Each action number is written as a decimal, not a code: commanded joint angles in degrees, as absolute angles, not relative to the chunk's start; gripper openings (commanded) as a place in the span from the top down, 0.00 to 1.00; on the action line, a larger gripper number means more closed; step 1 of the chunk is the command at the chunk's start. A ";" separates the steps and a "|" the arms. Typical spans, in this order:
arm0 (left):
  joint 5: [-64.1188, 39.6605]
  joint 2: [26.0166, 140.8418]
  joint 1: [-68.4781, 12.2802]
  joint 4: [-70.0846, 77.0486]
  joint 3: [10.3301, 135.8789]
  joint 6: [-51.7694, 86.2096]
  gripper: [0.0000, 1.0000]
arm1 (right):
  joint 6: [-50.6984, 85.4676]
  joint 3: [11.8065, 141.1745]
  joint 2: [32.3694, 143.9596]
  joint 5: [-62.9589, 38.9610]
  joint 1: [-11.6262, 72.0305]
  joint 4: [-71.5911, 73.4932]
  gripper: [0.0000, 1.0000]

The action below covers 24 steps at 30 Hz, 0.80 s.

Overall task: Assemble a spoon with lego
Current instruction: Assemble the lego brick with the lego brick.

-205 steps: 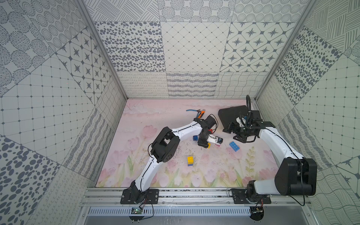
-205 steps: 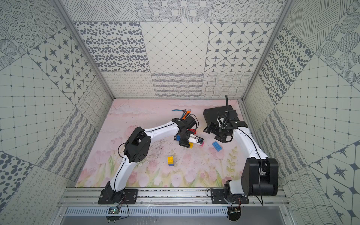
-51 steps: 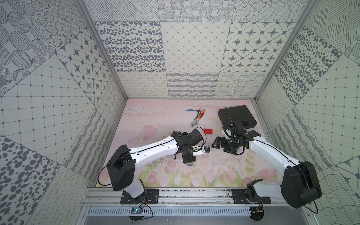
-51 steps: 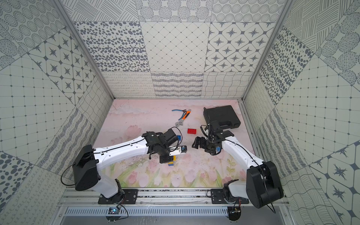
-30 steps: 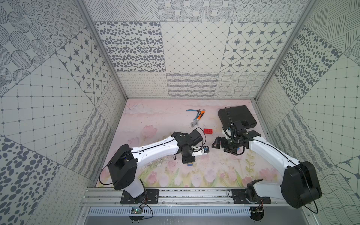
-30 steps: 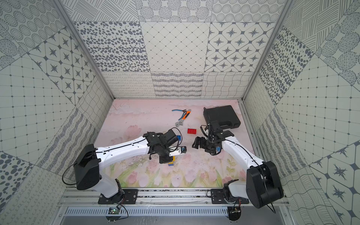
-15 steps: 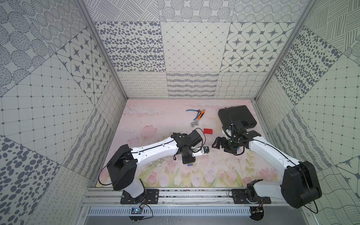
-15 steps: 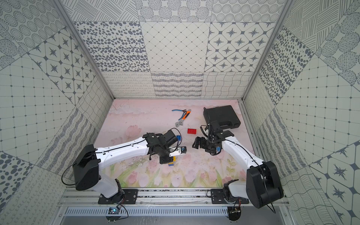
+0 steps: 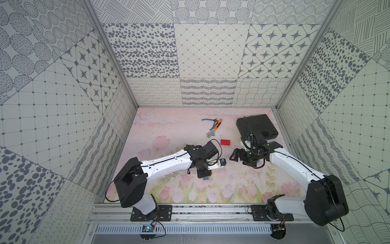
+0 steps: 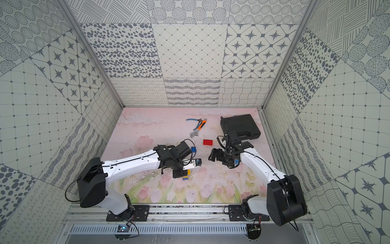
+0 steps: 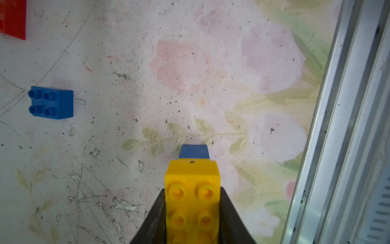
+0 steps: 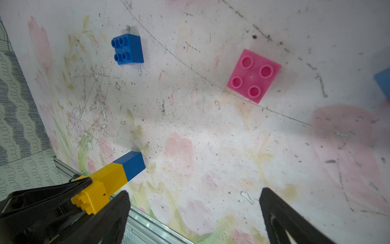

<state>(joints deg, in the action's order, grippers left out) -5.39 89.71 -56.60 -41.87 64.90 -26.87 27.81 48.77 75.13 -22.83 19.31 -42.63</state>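
My left gripper point(image 11: 192, 213) is shut on a yellow brick point(image 11: 192, 190). Below it is another yellow brick, with a blue one under that, making a narrow yellow-and-blue stack point(image 12: 118, 173) of lego. The blue end points down, close to the mat. In both top views this stack point(image 10: 186, 175) shows under the left gripper point(image 9: 204, 176). My right gripper point(image 12: 193, 211) stands open and empty just right of it point(image 9: 234, 156). Loose lego lies around: a pink square brick point(image 12: 254, 76), a blue square brick point(image 12: 127, 49) point(image 10: 193, 149) and a red oblong brick point(image 9: 225, 142).
Blue-handled pliers point(image 9: 211, 120) and an orange-handled wrench point(image 9: 215, 129) lie at the back. A black case point(image 9: 255, 125) sits at the back right. Another blue brick point(image 10: 236, 162) lies under the right arm. The metal front rail point(image 11: 337, 126) runs close to the left gripper.
Seven seconds ago the yellow-and-blue stack lay on the mat and both grippers were farther back. Now my left gripper holds another yellow brick on top of it. Hardly anything has moved in the last second.
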 commanded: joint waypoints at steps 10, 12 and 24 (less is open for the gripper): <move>-2.88 88.58 -56.47 -47.25 69.13 -26.19 0.27 | 26.63 49.06 73.89 -22.42 19.69 -42.42 0.02; -3.11 88.40 -56.60 -47.91 70.26 -26.17 0.20 | 26.54 49.34 73.82 -22.42 19.69 -42.59 0.02; -4.36 74.77 -44.35 -36.92 69.08 -0.93 0.15 | 20.58 67.33 84.10 -19.00 14.50 -52.73 0.02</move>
